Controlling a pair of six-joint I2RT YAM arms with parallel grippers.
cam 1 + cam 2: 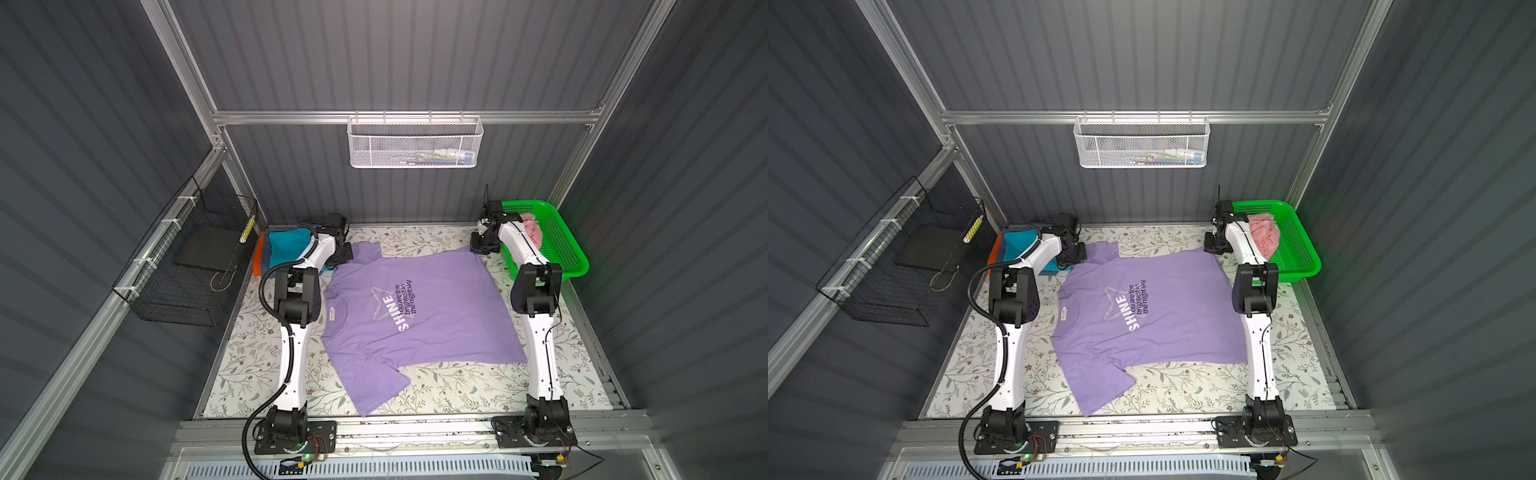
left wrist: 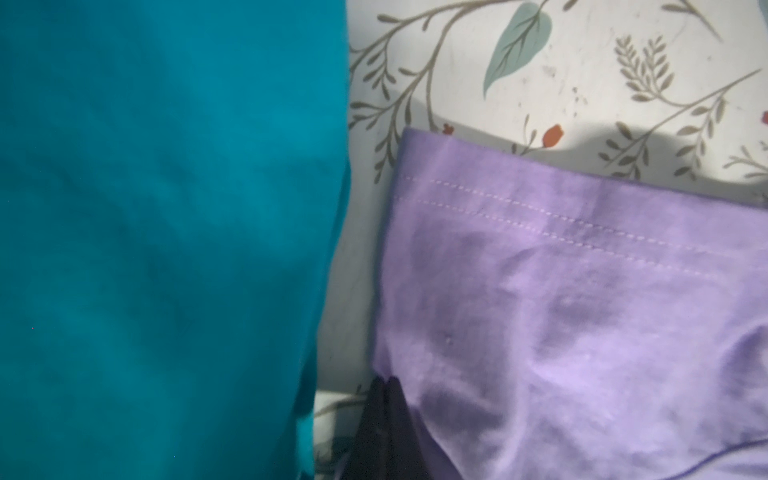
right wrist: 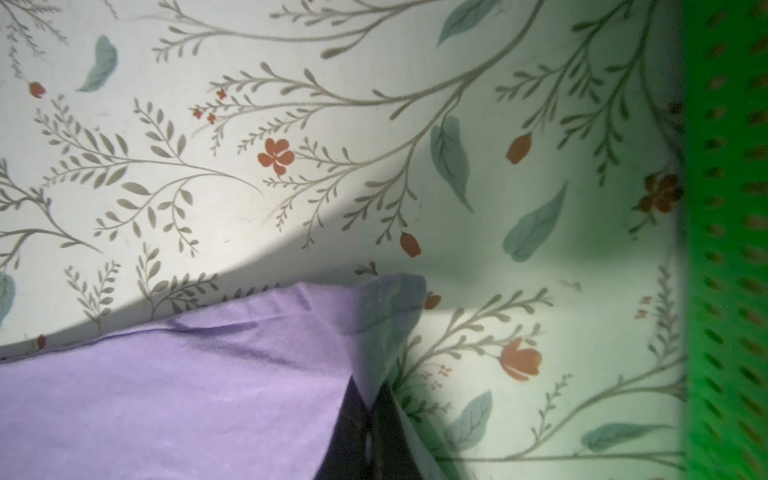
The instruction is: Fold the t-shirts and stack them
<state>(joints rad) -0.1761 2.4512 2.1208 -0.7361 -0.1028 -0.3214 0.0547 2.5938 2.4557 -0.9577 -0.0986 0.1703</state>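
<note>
Claws, two. The left claw (image 2: 388,390) is closed together, clamped on a sleeve edge of the lavender t-shirt (image 1: 415,324), up and left of centre in both top views. The right claw (image 3: 368,401) is closed together, clamped on a hem corner of the same shirt, up and right of centre.

Lavender t-shirt, one: spread flat at the centre of the floral worktop (image 1: 457,386), white "SHINE" star print facing up, neck toward the left, hem toward the right.

Teal t-shirt (image 1: 286,245), one: folded, at the upper left, just beside the gripped sleeve. An orange t-shirt (image 1: 258,254), one, is seen as an edge beneath it.

Pink t-shirt (image 1: 534,232), one: crumpled in the green basket (image 1: 569,257), one, upper right.
</note>
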